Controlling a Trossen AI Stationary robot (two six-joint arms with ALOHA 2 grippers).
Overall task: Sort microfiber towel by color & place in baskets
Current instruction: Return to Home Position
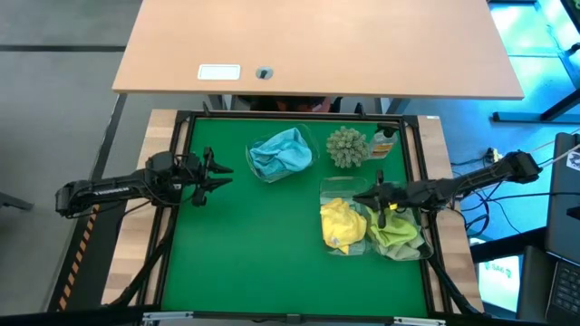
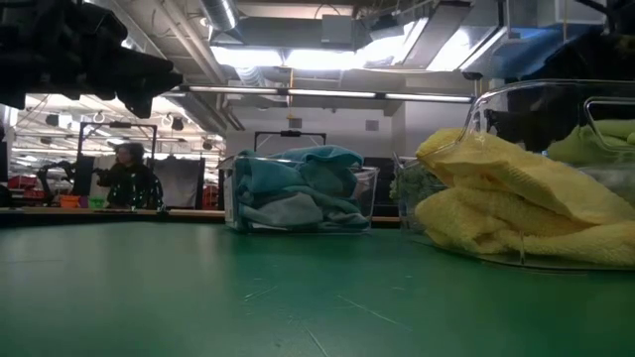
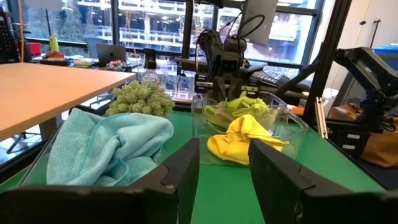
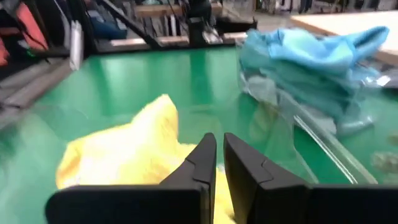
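Light blue towels (image 1: pixel 281 154) fill a clear basket (image 1: pixel 313 138) at the far middle of the green mat. Yellow towels (image 1: pixel 343 226) and lime green towels (image 1: pixel 399 234) lie in two clear baskets (image 1: pixel 328 188) side by side at the right. My right gripper (image 1: pixel 373 197) hovers over the far end of those two baskets, shut and with nothing between its fingers (image 4: pixel 220 140). The yellow towel (image 4: pixel 124 155) lies just below it. My left gripper (image 1: pixel 217 172) waits at the mat's left, open and empty (image 3: pixel 224 149), pointing level toward the baskets.
A spiky grey-green ball (image 1: pixel 347 147) and a small black-capped bottle (image 1: pixel 383 143) stand at the far right, behind the two baskets. A wooden table (image 1: pixel 317 45) lies beyond the mat. The mat's near half and left part (image 1: pixel 245 254) are bare green.
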